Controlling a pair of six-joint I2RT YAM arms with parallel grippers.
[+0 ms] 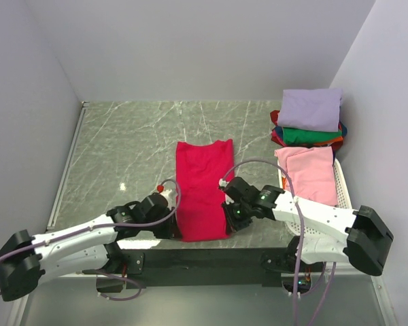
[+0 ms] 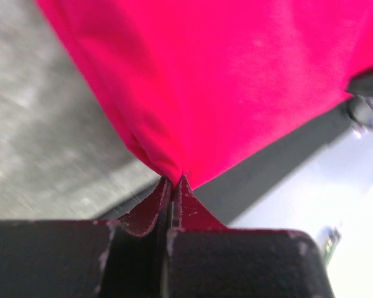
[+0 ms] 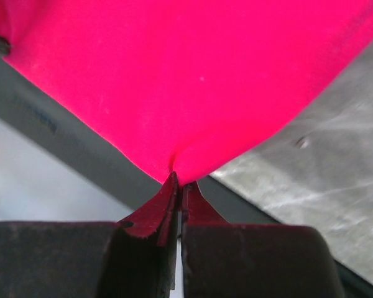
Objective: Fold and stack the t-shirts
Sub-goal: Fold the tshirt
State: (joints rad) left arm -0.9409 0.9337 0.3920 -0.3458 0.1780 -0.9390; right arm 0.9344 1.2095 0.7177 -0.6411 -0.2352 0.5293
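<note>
— Crimson soft-cloth t-shirt [image 1: 202,190], laid as a long narrow strip down the middle of the grey-green marbled table top [image 1: 122,149]: how far along was that one?
— Partway, I judged. Its sides looked already turned in, but the end-to-end fold was not yet made.
— And the others?
— A folded pile sat at the far right corner: a lavender folded shirt [image 1: 311,107] on top, a green folded shirt [image 1: 306,134] under it, with orange, blue and dark red edges showing below. A pale pink shirt [image 1: 307,173] lay over the white perforated plastic basket [image 1: 343,187], just on the near side of the pile; whether it was folded I could not tell.
— What about the grippers?
— The left gripper [image 1: 175,229] had its jaws pressed together on the near left corner of the crimson shirt, cloth pinched between the tips. The right gripper [image 1: 229,223] was clamped the same way on the near right corner. In both wrist views the cloth drew up into a small peak at the tips.
— So what was left?
— Carrying the near hem over to the far end, I reckoned, then adding it to the pile
</note>
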